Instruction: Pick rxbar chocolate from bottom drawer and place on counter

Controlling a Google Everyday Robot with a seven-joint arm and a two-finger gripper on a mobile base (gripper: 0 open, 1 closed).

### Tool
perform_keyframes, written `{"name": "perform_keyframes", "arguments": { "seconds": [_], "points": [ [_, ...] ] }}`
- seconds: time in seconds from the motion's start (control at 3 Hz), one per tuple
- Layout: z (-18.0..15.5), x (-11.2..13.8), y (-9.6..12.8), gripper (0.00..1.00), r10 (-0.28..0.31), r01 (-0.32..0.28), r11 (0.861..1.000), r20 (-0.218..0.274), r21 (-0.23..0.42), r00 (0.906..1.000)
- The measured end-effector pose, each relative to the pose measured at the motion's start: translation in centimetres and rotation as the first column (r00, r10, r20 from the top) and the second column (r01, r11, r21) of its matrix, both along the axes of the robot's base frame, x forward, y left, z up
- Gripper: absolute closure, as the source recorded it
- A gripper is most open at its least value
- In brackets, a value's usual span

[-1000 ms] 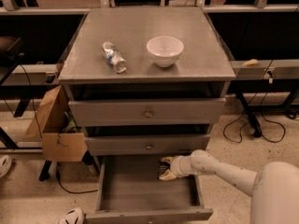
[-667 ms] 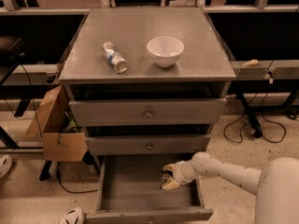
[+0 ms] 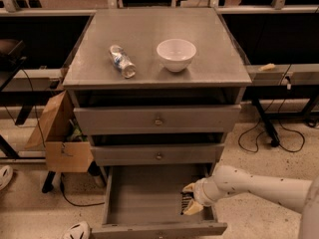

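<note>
Where the bottom drawer [image 3: 107, 205] is pulled out, low in the middle of the frame, the gripper [image 3: 190, 199] sits inside it. It is near the right wall and close to the front. The jaws are closed on the bar [image 3: 186, 201]. One pale tip is above the bar in the picture and one is below it, and both touch it. The bar is small, dark and flat. It has thin pale marks on it, but no word can be read. I cannot tell if the bar rests on the grey drawer floor or is a bit off it. The white arm [image 3: 259, 183] comes in from the lower right of the frame.

The tabletop [image 3: 209, 29] is at the top middle of the frame, flat and grey. A white bowl [image 3: 176, 54] stands on it, near the middle. A silver can [image 3: 122, 61] lies on its side to the left of the bowl, not touching it. Its label has some blue on it, but the writing is too small to read.

Under the tabletop are the top drawer [image 3: 199, 119] and the middle drawer [image 3: 124, 156]. Each has a small round knob in the middle. A brown box [image 3: 62, 151] stands on the floor left of the drawers. Black cords [image 3: 271, 133] lie on the floor at the right. A white shoe [image 3: 77, 230] shows at the bottom left.
</note>
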State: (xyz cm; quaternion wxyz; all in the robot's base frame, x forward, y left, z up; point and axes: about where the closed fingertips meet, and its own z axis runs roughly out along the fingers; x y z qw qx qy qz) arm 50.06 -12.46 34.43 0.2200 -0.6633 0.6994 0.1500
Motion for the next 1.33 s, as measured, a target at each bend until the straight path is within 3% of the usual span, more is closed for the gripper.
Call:
{"name": "perform_keyframes", "arguments": {
  "seconds": [0.33,0.67,1.0,1.33],
  "points": [
    [5.5,-2.4,-1.4,1.00,-0.004,0.005,0.997,0.014,-0.082,0.9999],
    [14.0,-3.7,-2.5,1.00,-0.015,0.020,0.984,0.027,-0.178,0.9995],
    [15.4,-3.0,-2.6,1.00,-0.011,0.023,0.982,0.063,-0.186,0.9979],
    [15.2,-3.1,-2.6,1.00,-0.011,0.022,0.983,0.059,-0.184,0.9982]
  ]
}}
